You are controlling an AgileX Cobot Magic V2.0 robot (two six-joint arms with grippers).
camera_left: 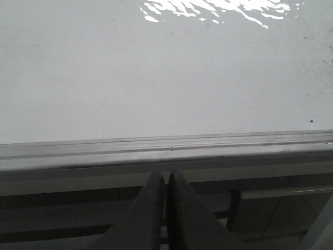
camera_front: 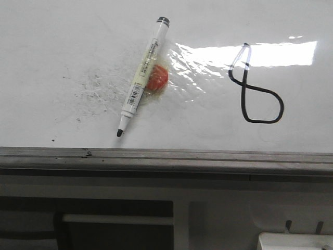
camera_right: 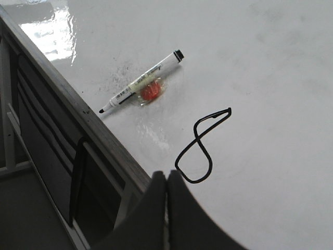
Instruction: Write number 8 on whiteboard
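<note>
The whiteboard (camera_front: 62, 41) fills the front view, glossy with glare. A black hand-drawn number 8 (camera_front: 254, 88) stands on its right part; it also shows in the right wrist view (camera_right: 202, 147). An uncapped marker (camera_front: 142, 78) lies loose on the board over an orange round piece (camera_front: 156, 77), tip toward the front rail. In the right wrist view the marker (camera_right: 140, 82) lies beyond the 8. My right gripper (camera_right: 166, 174) is shut and empty over the board's front edge, near the 8's lower loop. My left gripper (camera_left: 166, 175) is shut and empty, in front of the rail. Neither gripper shows in the front view.
A grey metal edge rail (camera_front: 166, 159) runs along the board's front edge, also in the left wrist view (camera_left: 166, 148). Faint grey smudges (camera_front: 99, 88) lie left of the marker. Below the rail is a grey panel with dark openings (camera_front: 88, 224). A white object (camera_front: 294, 240) sits at bottom right.
</note>
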